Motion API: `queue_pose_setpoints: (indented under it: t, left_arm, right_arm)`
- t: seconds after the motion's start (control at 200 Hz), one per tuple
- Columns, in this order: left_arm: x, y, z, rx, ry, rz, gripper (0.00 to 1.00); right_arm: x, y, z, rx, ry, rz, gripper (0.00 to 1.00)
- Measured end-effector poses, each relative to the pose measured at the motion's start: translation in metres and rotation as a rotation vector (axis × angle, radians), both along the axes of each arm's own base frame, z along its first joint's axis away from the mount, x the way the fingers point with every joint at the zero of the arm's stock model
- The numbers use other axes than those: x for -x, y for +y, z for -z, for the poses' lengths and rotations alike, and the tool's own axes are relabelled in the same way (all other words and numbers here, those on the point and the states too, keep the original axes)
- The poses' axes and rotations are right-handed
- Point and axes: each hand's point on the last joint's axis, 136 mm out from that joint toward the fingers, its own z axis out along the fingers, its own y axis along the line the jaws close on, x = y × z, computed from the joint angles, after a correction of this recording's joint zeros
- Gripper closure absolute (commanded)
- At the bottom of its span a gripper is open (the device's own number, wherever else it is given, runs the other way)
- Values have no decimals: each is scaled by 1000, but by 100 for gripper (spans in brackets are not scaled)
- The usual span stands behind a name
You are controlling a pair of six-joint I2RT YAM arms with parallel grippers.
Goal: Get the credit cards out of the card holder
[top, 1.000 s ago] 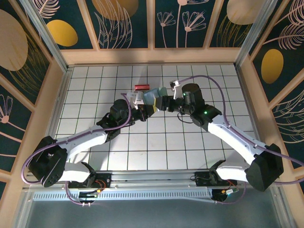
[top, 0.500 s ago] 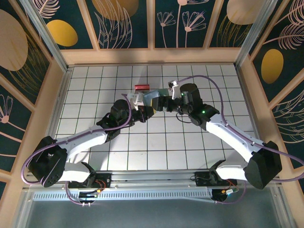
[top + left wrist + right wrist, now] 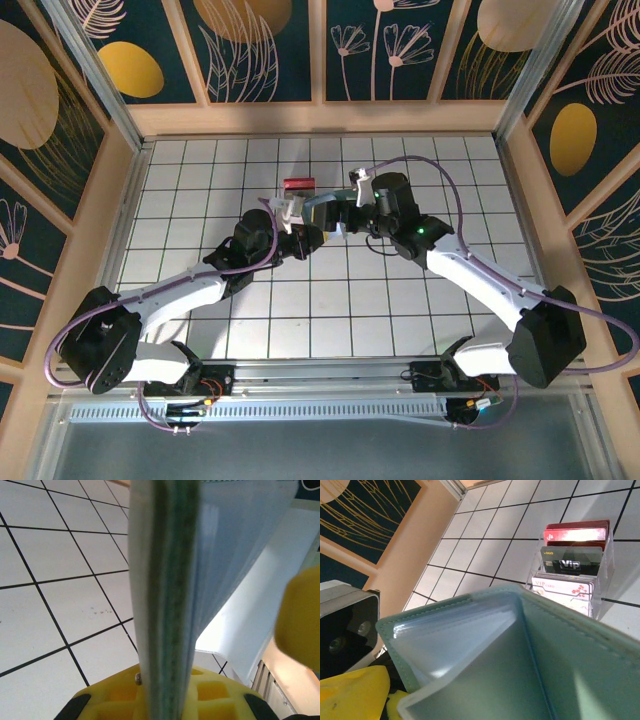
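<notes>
Inside your left gripper (image 3: 302, 229), the card holder (image 3: 165, 605) is clamped on edge, leaves parted. Your right gripper (image 3: 345, 217) sits close beside it; you cannot tell its grip.

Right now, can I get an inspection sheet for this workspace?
Surface: white tiled table, black grid lines.
Job's things: holder held open above the table; cards inside not discernible.
Clutter: clear stand holding red, black and white cards.
Grippers: left pincer shut on holder; right pincer at its other leaf, opening unclear.
Cables: purple cables loop along both arms.
Surroundings: wood-framed floral walls.
</notes>
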Motion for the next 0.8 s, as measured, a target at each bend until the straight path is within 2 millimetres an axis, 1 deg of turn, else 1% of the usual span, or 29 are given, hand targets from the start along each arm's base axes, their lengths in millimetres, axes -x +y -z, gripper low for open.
queue_pose_setpoints:
  t: [0.12, 0.27, 0.37, 0.505, 0.556, 0.656, 0.711, 0.801]
  left_arm:
    - [0, -1, -2, 1, 0, 4, 90]
    - [0, 0, 0, -3, 4, 2, 88]
    - [0, 1, 3, -13, 15, -2, 82]
    - [0, 1, 2, -11, 12, -3, 74]
    - [1, 1, -1, -6, 3, -2, 69]
    - [4, 3, -13, 21, -25, 2, 64]
    - [6, 4, -19, 36, -39, 4, 63]
    - [8, 5, -29, 59, -64, 9, 67]
  right_arm:
    - [-2, 1, 1, 4, 1, 4, 4]
    - [-9, 0, 12, 35, 19, 30, 15]
    - [-9, 1, 13, 37, 23, 32, 28]
    - [-10, -2, 12, 28, 27, 40, 45]
    - [-12, -5, 11, 22, 29, 46, 51]
    - [-14, -13, 10, -4, 41, 57, 61]
    - [-14, -16, 9, -23, 50, 60, 66]
    - [-12, -18, 6, -50, 50, 52, 68]
